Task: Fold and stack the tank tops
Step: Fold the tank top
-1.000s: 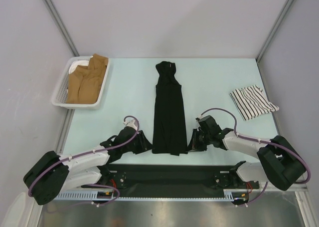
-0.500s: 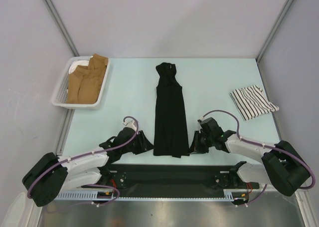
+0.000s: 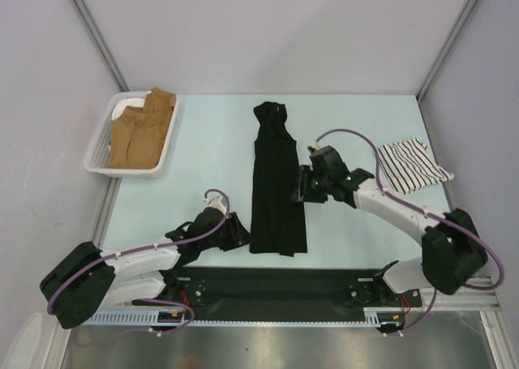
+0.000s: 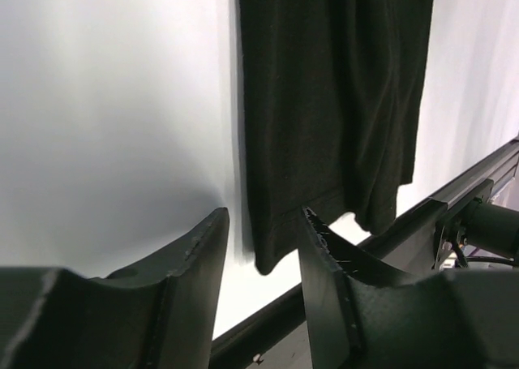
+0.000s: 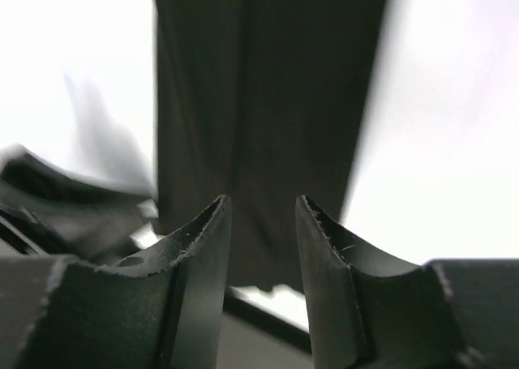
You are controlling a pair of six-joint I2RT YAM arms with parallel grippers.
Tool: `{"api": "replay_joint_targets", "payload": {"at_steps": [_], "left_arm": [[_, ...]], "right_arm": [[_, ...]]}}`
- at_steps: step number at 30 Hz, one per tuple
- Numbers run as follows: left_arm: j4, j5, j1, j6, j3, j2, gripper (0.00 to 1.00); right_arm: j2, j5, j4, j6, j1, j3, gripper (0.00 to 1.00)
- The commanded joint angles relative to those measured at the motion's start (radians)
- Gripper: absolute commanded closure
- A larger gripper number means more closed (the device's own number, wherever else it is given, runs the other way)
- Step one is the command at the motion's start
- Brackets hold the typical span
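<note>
The black tank top (image 3: 276, 182) lies as a long narrow strip down the middle of the table, neck end far, hem near. My left gripper (image 3: 238, 232) sits low by the hem's left corner. In the left wrist view the gripper (image 4: 261, 216) is open, and that corner of the black tank top (image 4: 332, 101) lies just ahead of the gap, unpinched. My right gripper (image 3: 299, 188) hovers at the strip's right edge, about halfway up. It is open (image 5: 259, 200) above the black tank top (image 5: 268, 85). The striped tank top (image 3: 410, 166) lies folded at the far right.
A white basket (image 3: 99, 146) holding brown garments (image 3: 142, 130) stands at the back left. Grey walls with metal posts close in the table on three sides. A black rail (image 3: 276, 284) runs along the near edge between the arm bases.
My right gripper has opened, let go of the hem's right corner and moved away from me along the right edge. The left gripper has opened slightly and stayed put.
</note>
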Motion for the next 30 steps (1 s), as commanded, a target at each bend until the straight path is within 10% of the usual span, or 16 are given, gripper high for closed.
{"api": "replay_joint_targets", "payload": {"at_steps": [1, 18, 30], "left_arm": [[-0.103, -0.046, -0.031, 0.002, -0.022, 0.081, 0.55], [0.049, -0.027, -0.105, -0.045, -0.013, 0.321, 0.73], [-0.069, -0.063, -0.106, -0.035, -0.039, 0.229, 1.00]], "right_arm": [[0.138, 0.041, 0.038, -0.071, -0.007, 0.153, 0.58], [0.853, -0.469, 0.682, 0.145, -0.130, 0.681, 0.55], [1.164, -0.638, 0.848, 0.294, -0.200, 0.854, 0.94]]}}
